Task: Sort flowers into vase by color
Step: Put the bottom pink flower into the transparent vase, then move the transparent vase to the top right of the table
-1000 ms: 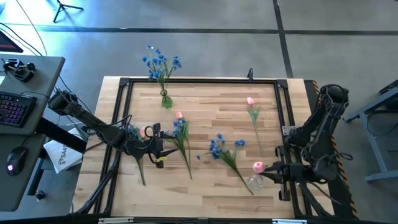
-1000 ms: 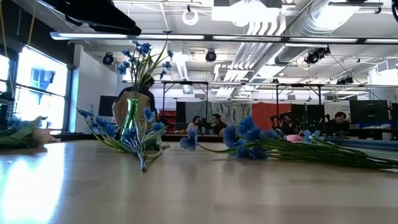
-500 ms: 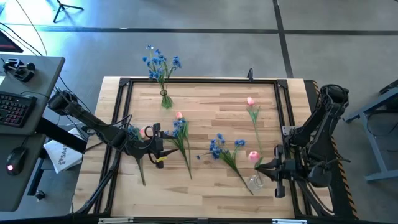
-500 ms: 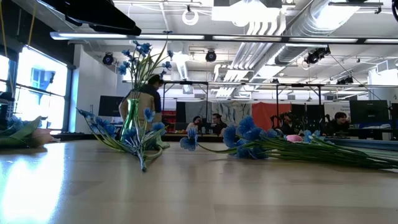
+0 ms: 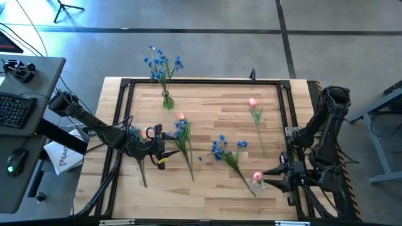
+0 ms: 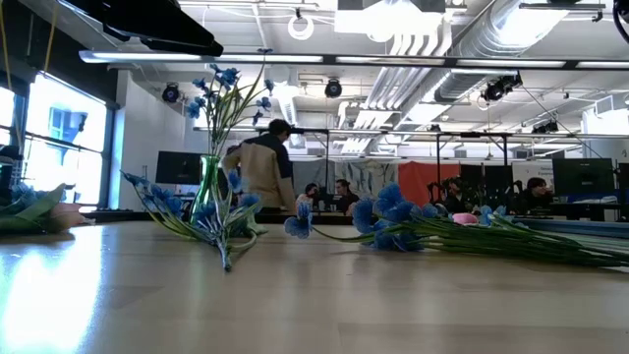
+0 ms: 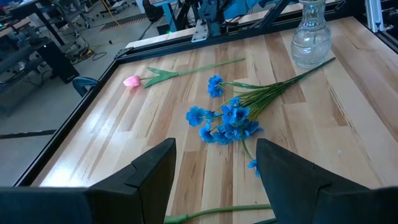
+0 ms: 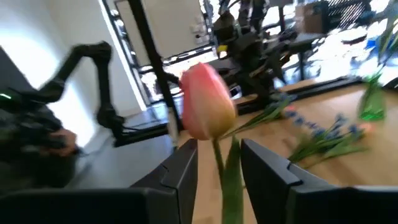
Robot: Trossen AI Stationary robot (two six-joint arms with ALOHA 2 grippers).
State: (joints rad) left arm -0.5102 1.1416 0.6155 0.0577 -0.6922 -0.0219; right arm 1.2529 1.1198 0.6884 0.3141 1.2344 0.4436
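Note:
My right gripper point(image 5: 267, 177) is at the table's near right, partly open around a pink tulip stem whose bud point(image 5: 257, 177) sits right above the clear glass vase point(image 5: 258, 186). The green vase point(image 5: 168, 100) at the far left holds blue flowers point(image 5: 161, 63). On the wood lie a blue cluster point(image 5: 220, 148), a pink stem point(image 5: 254, 103), and a pink bud point(image 5: 181, 117) beside a blue bunch point(image 5: 183, 130). My left gripper point(image 5: 158, 148) is open over stems near the left edge, next to a pink bud point(image 5: 146, 133). My right gripper has the tulip's green stem point(image 8: 218, 163) loose just below the bud point(image 8: 206, 109), between its two fingers. The fingers come in level from the table's right. The bud stands out beyond the fingertips. The stem's lower end is hidden behind the gripper.
A black metal frame point(image 5: 201, 81) borders the wooden table. A desk with keyboard and mouse point(image 5: 16, 107) stands beyond the left edge. In the low view a person point(image 6: 263, 172) walks in the room behind the green vase point(image 6: 209, 187).
My right gripper carried the pink tulip first a little toward the table's far and left side, then back toward the near edge, ending with the bud over the clear vase. In the room behind, a person walked to the right.

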